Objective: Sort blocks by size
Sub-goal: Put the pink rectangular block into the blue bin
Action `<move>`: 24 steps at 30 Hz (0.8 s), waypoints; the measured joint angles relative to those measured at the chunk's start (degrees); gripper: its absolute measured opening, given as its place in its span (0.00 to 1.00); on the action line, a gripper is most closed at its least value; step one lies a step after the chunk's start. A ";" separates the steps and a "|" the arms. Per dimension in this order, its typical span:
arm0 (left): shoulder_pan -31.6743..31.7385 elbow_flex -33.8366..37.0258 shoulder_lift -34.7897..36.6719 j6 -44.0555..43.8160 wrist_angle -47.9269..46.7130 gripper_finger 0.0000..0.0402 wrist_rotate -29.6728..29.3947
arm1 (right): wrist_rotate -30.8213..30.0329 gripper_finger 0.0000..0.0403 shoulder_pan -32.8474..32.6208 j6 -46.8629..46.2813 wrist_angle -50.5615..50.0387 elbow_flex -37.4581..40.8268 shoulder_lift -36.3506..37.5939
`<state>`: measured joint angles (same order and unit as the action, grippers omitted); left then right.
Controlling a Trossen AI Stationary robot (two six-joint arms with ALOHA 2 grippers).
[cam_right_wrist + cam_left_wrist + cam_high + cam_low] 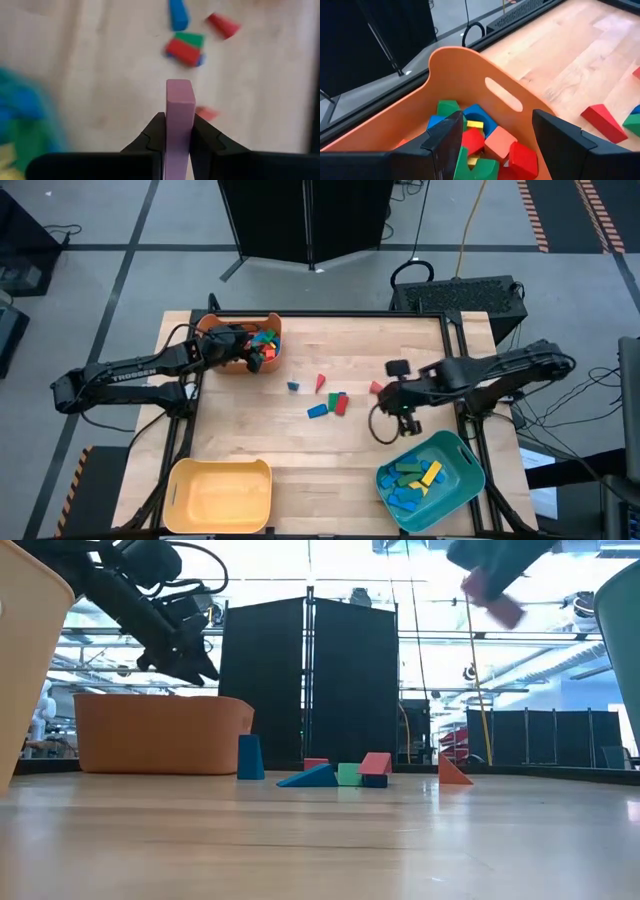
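My right gripper is shut on a purple bar block, high over the table's right part, near the teal bin that holds blue, green and yellow blocks. Loose blocks lie mid-table: a blue one, a red wedge, a blue, green and red cluster and an orange-red wedge. My left gripper hangs open above the orange bin at the far left, which holds several coloured blocks. My right gripper pinches the purple bar's two broad sides between its two fingers. The bar's free end sticks out past the fingertips. The fingers slant steeply down, and the bar is lifted clear of the table.
A yellow bin stands at the near left corner. Bare wood lies between the yellow bin and the teal bin. The table's dark frame runs along the right edge.
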<state>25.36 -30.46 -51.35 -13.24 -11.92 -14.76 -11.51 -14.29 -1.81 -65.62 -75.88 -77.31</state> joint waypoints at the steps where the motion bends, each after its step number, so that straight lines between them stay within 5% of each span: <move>1: 0.00 0.00 0.02 0.00 0.20 0.60 0.00 | 1.70 0.09 -0.68 -2.57 -0.93 0.00 0.65; 6: 0.00 0.00 0.02 0.00 0.50 0.60 0.00 | 10.45 0.10 -6.45 -15.63 -4.74 0.00 2.61; 15: 0.00 0.00 0.02 0.00 1.00 0.60 0.00 | 13.06 0.10 -19.59 -29.24 0.25 0.76 1.41; 24: -0.42 0.00 0.01 -2.88 1.32 0.60 0.06 | 13.39 0.10 -26.84 -36.46 6.31 10.98 -0.55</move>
<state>24.94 -30.46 -51.34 -16.12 -10.60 -14.70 1.88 -41.13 -38.27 -59.30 -64.90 -77.86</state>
